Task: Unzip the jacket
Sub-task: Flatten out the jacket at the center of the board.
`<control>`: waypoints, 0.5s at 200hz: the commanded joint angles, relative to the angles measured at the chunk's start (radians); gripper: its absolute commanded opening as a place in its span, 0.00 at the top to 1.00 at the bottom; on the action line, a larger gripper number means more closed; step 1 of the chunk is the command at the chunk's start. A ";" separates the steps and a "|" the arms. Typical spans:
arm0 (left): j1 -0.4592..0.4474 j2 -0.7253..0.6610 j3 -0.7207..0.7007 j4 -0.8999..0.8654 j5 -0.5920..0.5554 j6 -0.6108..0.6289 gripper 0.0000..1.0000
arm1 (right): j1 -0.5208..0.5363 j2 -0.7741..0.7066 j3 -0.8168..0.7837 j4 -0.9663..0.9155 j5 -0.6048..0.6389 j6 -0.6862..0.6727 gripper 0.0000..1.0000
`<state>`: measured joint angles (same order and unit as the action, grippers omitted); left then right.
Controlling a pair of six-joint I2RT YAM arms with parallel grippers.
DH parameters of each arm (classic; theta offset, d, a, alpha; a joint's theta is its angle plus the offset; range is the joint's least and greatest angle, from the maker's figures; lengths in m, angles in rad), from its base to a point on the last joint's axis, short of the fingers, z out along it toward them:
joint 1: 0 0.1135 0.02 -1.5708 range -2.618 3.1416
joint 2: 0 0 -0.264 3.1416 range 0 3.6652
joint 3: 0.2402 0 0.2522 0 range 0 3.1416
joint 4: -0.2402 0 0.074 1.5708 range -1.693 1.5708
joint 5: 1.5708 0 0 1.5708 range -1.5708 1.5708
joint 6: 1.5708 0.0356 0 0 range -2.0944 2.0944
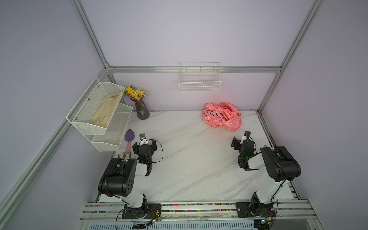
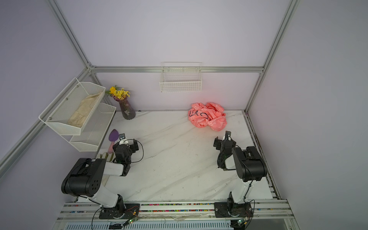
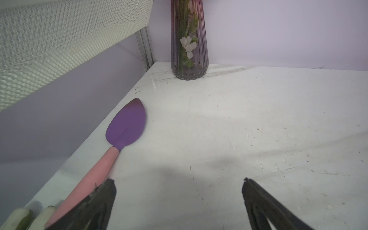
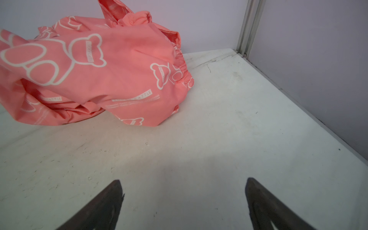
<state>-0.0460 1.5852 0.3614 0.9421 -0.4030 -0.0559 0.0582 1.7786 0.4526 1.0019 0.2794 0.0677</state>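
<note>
The jacket point(image 1: 222, 115) lay crumpled at the far right, zipper hidden, so the left gripper point(image 3: 178, 180) and right gripper point(image 4: 183, 179) hung wide-spread and empty, neither touching it.

Pale lilac walls point(image 1: 199, 29) are closing in the cell on three sides, with an aluminium frame point(image 1: 195, 69) running along their edges and corners. A white tabletop point(image 1: 189, 159) with grey marble veining is serving as the floor, showing scuffs and specks in both wrist views. A white wire basket point(image 1: 200, 86) is hanging on the back wall, and a two-tier white mesh rack point(image 1: 108, 139) is hanging on the left wall. Soft, even light is filling the space
</note>
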 commanded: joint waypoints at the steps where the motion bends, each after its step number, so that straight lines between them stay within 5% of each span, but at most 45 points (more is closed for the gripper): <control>1: 0.008 -0.007 0.008 0.038 0.007 0.012 0.00 | 0.004 0.007 0.002 0.030 0.003 -0.001 0.03; 55: 0.004 -0.017 0.007 0.060 0.011 0.038 0.00 | 0.009 -0.012 -0.002 0.045 0.057 -0.002 0.03; 78: -0.063 -0.180 0.160 -0.325 -0.005 0.098 0.00 | 0.035 -0.192 0.102 -0.293 0.172 0.029 0.03; 86: -0.075 -0.240 0.210 -0.427 -0.047 0.059 0.00 | 0.033 -0.243 0.159 -0.406 0.192 0.132 0.03; 100: -0.075 -0.324 0.257 -0.524 -0.041 -0.012 0.00 | -0.003 -0.311 0.245 -0.571 0.088 0.246 0.03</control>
<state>-0.1024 1.4189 0.4622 0.6353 -0.4152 -0.0151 0.0795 1.5982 0.5484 0.7059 0.3801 0.1406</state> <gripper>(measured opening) 0.997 0.972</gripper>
